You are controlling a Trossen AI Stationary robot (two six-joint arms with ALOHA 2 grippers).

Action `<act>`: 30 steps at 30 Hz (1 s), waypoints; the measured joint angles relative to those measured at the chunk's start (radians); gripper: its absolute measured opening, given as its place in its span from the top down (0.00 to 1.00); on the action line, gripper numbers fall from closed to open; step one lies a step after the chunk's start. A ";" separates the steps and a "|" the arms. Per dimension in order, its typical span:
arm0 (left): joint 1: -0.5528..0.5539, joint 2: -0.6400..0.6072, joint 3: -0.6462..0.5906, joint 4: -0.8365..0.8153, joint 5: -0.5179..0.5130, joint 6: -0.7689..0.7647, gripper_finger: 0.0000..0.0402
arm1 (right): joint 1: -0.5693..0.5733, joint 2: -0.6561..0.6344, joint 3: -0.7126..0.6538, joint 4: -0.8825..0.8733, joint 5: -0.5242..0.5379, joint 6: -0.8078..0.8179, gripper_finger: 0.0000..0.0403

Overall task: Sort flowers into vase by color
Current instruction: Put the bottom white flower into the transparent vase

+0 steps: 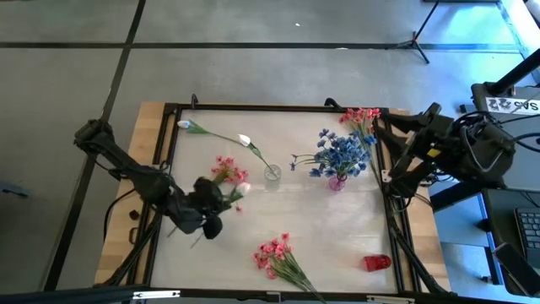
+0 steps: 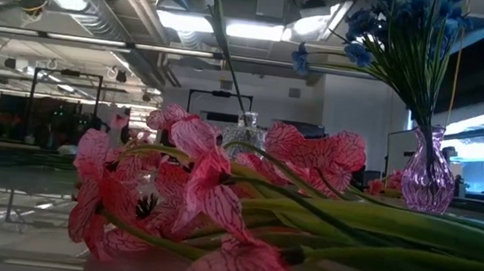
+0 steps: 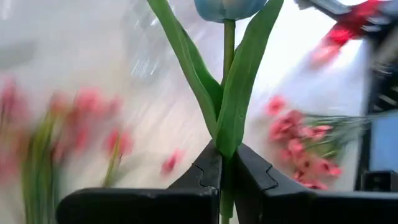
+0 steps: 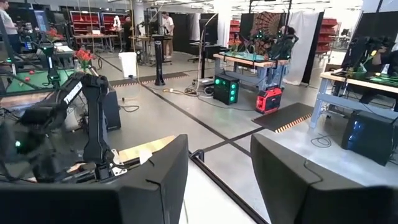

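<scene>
My left gripper is over the table's left middle, shut on a white-bud flower whose bud stands out beyond the fingers. Just behind it, pink sprigs lie on the table. A clear vase holds one white bud on a long stem. A purple vase holds blue blooms. More pink sprigs lie at the near middle and the far right corner. My right gripper waits open at the table's right edge. My left gripper pinches the white-bud flower's green stem between its two fingers, just below where the two long leaves join it. The fingers lie across the stem. Stem, leaves and bud stand straight out past the fingertips.
A small red object lies near the table's near right corner. A dark frame rims the white table top. Bare surface lies between the vases and the near pink sprigs.
</scene>
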 joint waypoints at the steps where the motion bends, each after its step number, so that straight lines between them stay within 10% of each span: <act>1: 0.002 -0.003 0.003 0.044 -0.007 0.109 0.97 | 0.000 0.002 0.000 0.000 0.000 0.000 0.57; 8: 0.076 0.012 0.002 0.556 -0.085 0.771 0.97 | 0.000 0.018 0.000 0.017 0.007 0.000 0.57; 18: 0.264 0.077 0.003 1.145 -0.062 1.110 0.97 | 0.000 0.019 0.000 0.056 0.007 0.000 0.57; 30: 0.405 0.315 0.158 1.249 -0.119 1.252 0.96 | 0.000 0.019 0.000 0.056 0.026 0.000 0.57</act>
